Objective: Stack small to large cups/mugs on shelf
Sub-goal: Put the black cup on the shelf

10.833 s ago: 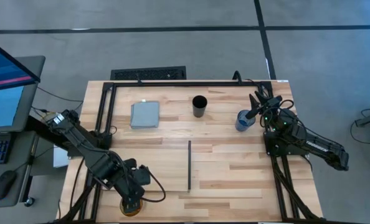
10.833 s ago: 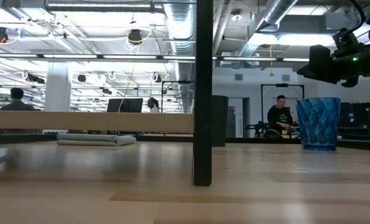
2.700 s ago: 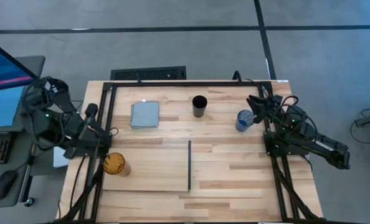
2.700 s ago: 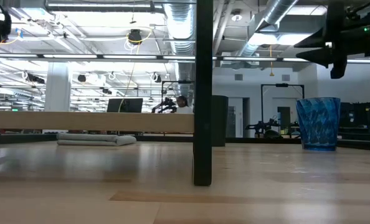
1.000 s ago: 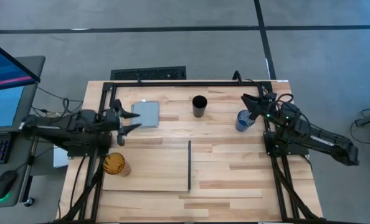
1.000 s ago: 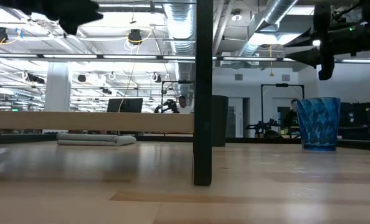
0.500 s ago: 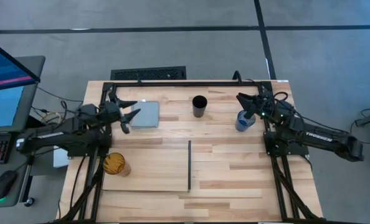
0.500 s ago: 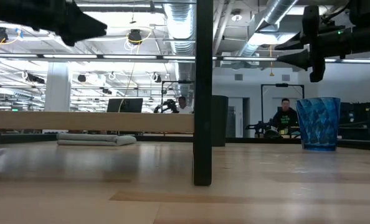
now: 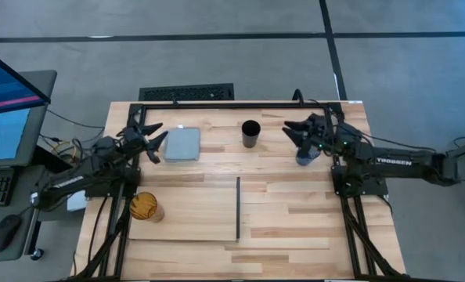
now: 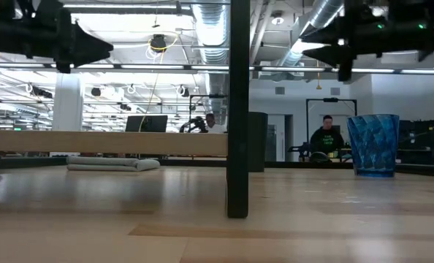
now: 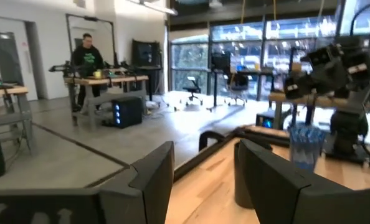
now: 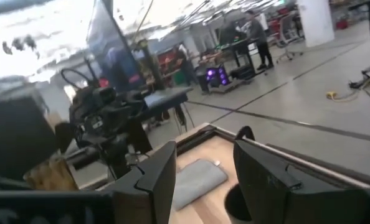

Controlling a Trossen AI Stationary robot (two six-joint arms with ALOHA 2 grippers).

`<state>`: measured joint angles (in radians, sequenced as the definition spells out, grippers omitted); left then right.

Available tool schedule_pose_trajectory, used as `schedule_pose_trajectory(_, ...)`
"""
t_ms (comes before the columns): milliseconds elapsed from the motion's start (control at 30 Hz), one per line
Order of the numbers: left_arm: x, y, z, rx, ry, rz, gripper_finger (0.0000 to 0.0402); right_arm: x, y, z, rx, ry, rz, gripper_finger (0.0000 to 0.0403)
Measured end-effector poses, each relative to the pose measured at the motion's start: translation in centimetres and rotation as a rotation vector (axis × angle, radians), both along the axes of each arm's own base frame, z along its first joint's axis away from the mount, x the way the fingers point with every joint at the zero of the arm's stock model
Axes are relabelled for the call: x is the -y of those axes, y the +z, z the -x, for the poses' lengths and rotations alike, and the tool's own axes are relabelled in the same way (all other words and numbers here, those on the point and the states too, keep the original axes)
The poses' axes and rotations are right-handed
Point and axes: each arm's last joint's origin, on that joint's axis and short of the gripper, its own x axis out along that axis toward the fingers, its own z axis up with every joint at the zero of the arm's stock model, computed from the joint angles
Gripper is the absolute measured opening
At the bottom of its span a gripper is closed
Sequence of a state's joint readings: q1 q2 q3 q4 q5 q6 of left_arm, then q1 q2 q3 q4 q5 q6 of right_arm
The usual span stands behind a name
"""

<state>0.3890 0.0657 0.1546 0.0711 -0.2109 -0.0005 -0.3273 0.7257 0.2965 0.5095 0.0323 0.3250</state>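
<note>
On the shelf [image 9: 193, 211] only the amber cup [image 9: 145, 207] stands. Both grippers, left [image 9: 148, 135] and right [image 9: 297, 135], hover with jaws apart, the right one likely heading for the black cup [image 9: 250, 133].

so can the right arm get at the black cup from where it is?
Probably yes: the right pincer is open and raised, nothing stands between it and the black cup.

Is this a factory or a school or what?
Most likely a robotics lab or workshop. Bare pipes and ducts run along the ceiling, people work at benches with equipment, and two robot arms share a wooden table with cups, like the blue cup.
</note>
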Motion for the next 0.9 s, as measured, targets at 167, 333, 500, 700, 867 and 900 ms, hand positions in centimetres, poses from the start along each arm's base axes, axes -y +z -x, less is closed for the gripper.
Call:
schedule_pose_trajectory(167,0.2,-0.4,0.5,-0.004,-0.006,-0.011,0.0174,0.4,2.4,-2.5,-0.075,0.023,0.034,0.0182)
schedule_pose_trajectory(333,0.1,-0.5,0.5,-0.016,0.019,-0.006,0.0174,1.5,4.1,-5.0,-0.292,0.015,-0.084,0.0182)
schedule_pose_trajectory(500,0.1,-0.4,0.5,0.001,0.028,0.005,0.0174,3.0,5.4,-6.9,-0.496,-0.028,-0.227,0.0182)
schedule_pose_trajectory(700,0.1,-0.4,0.6,-0.002,0.038,0.007,0.0174,4.6,6.7,-8.8,-0.579,-0.062,-0.269,0.0182)
schedule_pose_trajectory(867,0.1,-0.4,0.6,-0.001,0.043,0.008,0.0174,5.4,7.3,-10.1,-0.571,-0.07,-0.27,0.0182)
schedule_pose_trajectory(900,0.1,-0.4,0.6,-0.001,0.043,0.008,0.0174,5.4,7.3,-10.2,-0.571,-0.067,-0.269,0.0182)
